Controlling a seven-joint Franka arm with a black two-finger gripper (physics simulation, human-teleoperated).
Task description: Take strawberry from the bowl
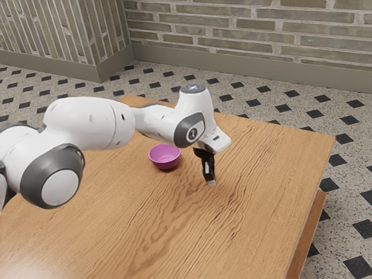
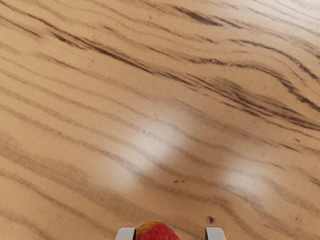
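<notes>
Though direction unclear, strawberry (image 2: 157,232) (axis too).

Gripper (image 1: 210,181), your landmark: in the exterior view, its fingertips overlap, so you see little of the farther one.
Strawberry (image 2: 156,232), between the gripper's fingertips (image 2: 215,234): cut off, as they are, by the wrist view's lower edge; you cannot tell its full shape.
Badge (image 1: 193,134), above the gripper: fine detail too small for you to read.
Arm (image 1: 87,123), left of the gripper: base end cut off by the exterior view's left edge.
Table (image 1: 192,232), beneath the gripper: near part cut off by the lower edge.
</notes>
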